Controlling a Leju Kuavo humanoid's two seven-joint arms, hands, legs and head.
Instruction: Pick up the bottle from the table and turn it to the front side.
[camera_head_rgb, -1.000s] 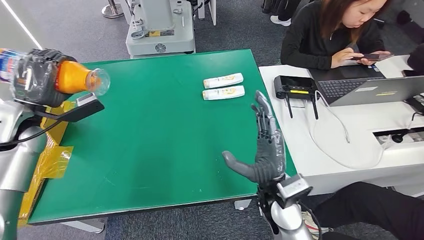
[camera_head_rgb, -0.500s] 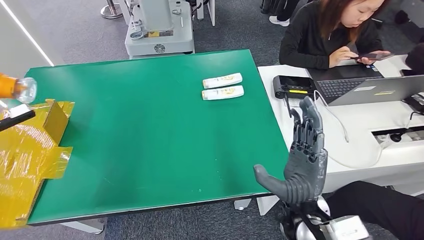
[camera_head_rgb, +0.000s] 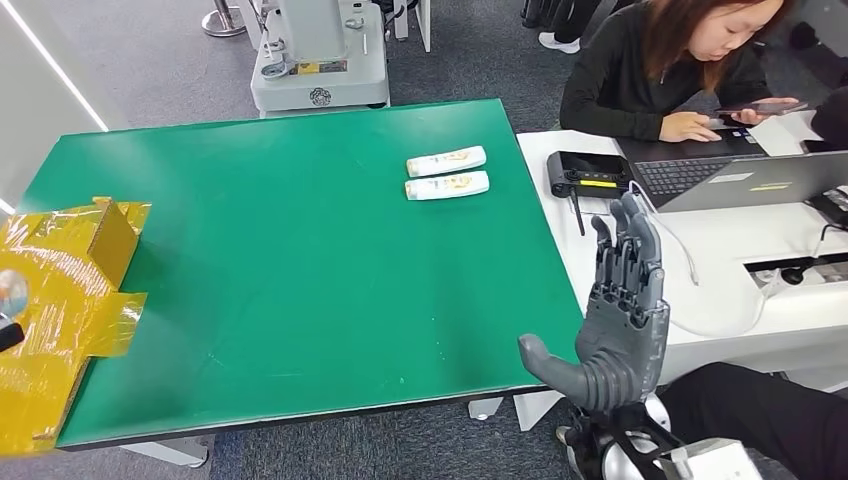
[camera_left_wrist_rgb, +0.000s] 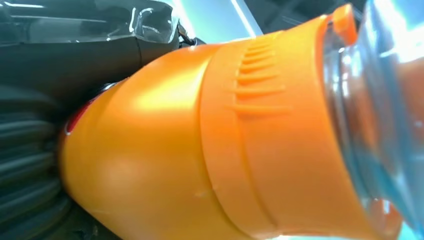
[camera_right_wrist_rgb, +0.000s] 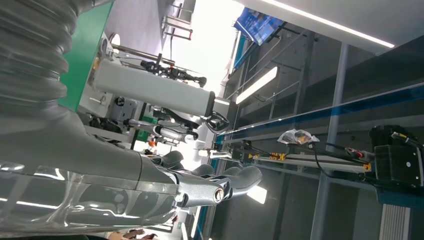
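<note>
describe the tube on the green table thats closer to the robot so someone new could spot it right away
Start at the green table and look toward its far right part, near the white desk with the laptop. Two small white tubes lie there side by side, both lengthwise across the table. The nearer tube is the one closer to the robot, just below the farther tube in the head view.

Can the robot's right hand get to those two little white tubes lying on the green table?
Probably yes. The right hand is open and holds nothing, raised past the table's near right corner. The two white tubes lie side by side farther along that side, with bare green surface between.
</note>
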